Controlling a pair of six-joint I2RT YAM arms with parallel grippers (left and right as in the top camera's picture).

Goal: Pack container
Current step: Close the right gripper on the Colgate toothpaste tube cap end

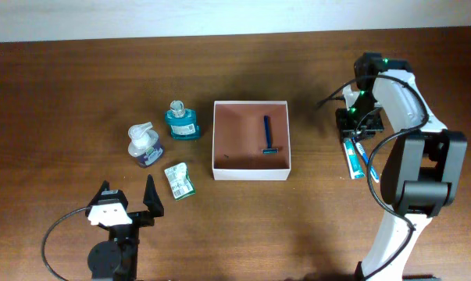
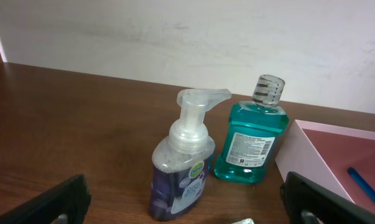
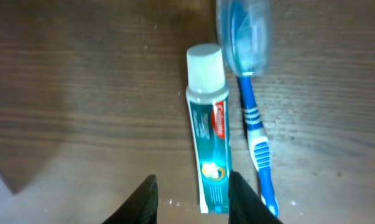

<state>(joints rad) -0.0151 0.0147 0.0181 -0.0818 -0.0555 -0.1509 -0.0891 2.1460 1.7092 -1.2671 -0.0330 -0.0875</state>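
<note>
The container [image 1: 251, 173] sits at the middle of the desk [image 1: 63, 94], with a razor [image 1: 267, 134] lying inside near its right wall. The left fingers [image 1: 153, 199] stand wide open and hold nothing, near the front left. To the right of the container, the right fingers [image 3: 143, 199] are partly open and straddle the end of a toothpaste tube [image 3: 209, 137] beside a toothbrush [image 3: 252, 124].
</note>
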